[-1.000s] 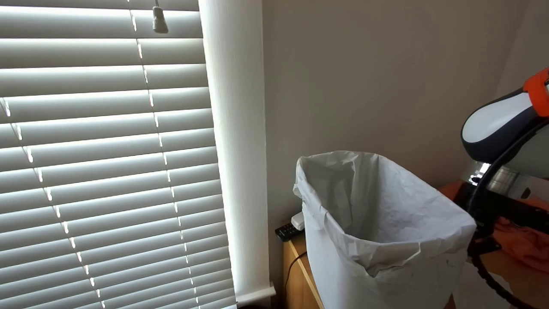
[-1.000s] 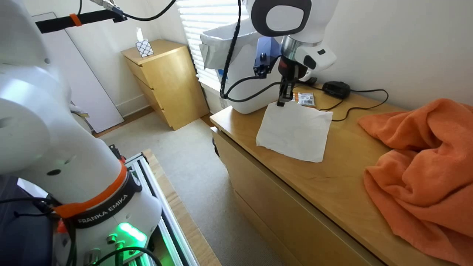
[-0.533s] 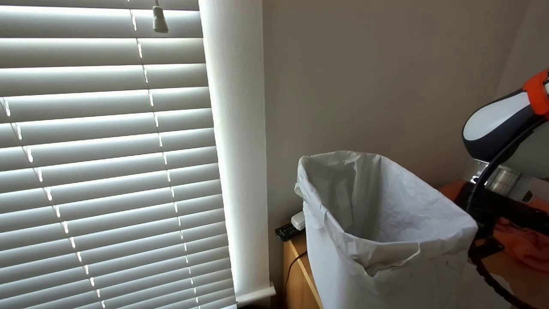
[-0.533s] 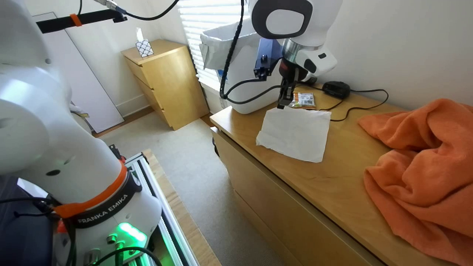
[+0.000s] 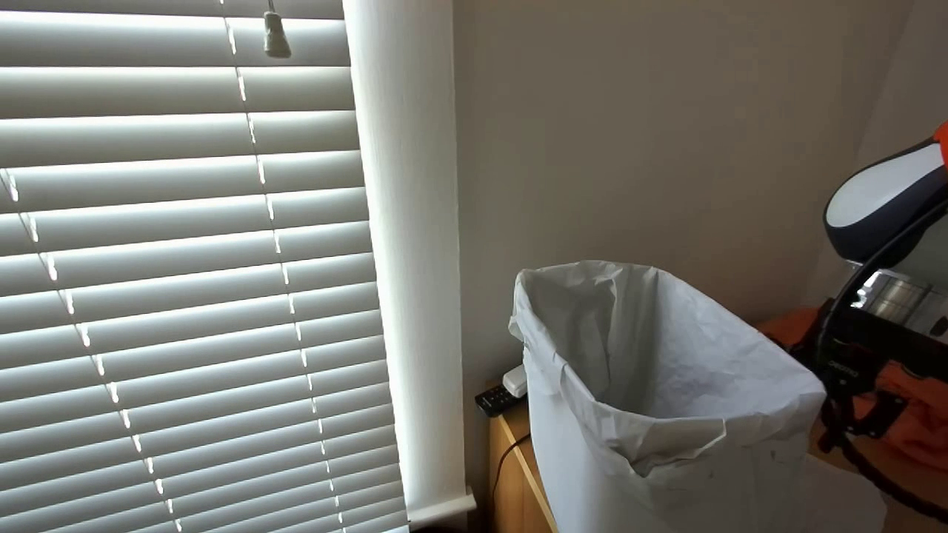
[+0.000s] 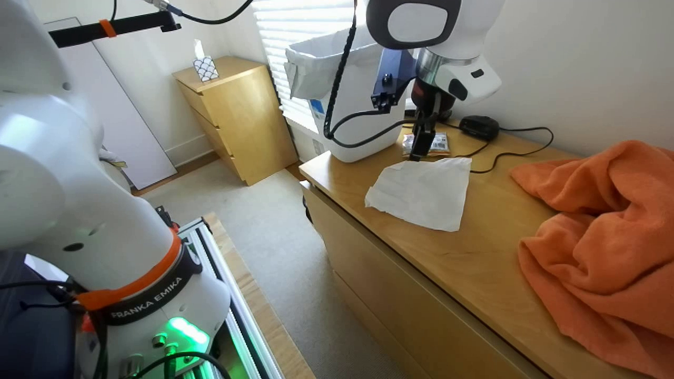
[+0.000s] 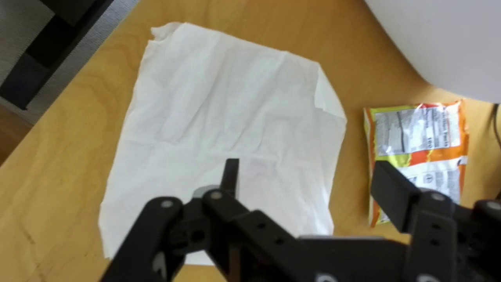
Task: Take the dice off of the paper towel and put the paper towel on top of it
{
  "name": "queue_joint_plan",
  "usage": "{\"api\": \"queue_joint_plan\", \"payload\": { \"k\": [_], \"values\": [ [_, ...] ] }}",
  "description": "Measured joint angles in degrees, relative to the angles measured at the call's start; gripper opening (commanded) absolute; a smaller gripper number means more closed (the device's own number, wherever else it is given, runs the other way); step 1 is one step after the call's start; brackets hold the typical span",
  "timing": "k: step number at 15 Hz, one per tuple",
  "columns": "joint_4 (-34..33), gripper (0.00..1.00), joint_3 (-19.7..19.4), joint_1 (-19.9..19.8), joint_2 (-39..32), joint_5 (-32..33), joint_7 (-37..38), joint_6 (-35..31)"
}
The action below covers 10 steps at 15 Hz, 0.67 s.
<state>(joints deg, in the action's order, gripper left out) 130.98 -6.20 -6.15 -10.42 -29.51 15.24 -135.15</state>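
Note:
The white paper towel (image 7: 235, 117) lies creased on the wooden dresser top, with a small folded corner on the side toward a shiny orange packet (image 7: 419, 133). In an exterior view the same paper towel (image 6: 421, 195) is near the dresser's front edge, and the packet (image 6: 439, 143) rests just behind it. My gripper (image 7: 306, 168) is open, its fingers wide apart and nothing held. One fingertip (image 7: 231, 168) shows over the towel, the other over the packet's edge. In an exterior view the gripper (image 6: 416, 157) hangs at the towel's far edge; contact cannot be told. The dice is hidden or out of view.
A lined white bin (image 5: 666, 444) stands on the dresser (image 6: 505, 210) right beside the arm. An orange cloth (image 6: 605, 252) is heaped at one side. A black adapter (image 6: 479, 127) with its cable lies near the wall.
My gripper has gone from shut to open and shifted away from the bin. The towel's far edge, earlier up at the fingertips, has dropped and drawn back, leaving more of the packet in sight.

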Motion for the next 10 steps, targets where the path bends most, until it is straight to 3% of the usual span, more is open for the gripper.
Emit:
{"api": "queue_joint_plan", "payload": {
  "k": [5, 10],
  "values": [
    [1.1, 1.0, -4.6, -0.5, 1.9, 11.1, 11.0, 0.0],
    [2.3, 1.0, -6.5, -2.5, 6.1, 12.6, 13.3, 4.7]
  ]
}}
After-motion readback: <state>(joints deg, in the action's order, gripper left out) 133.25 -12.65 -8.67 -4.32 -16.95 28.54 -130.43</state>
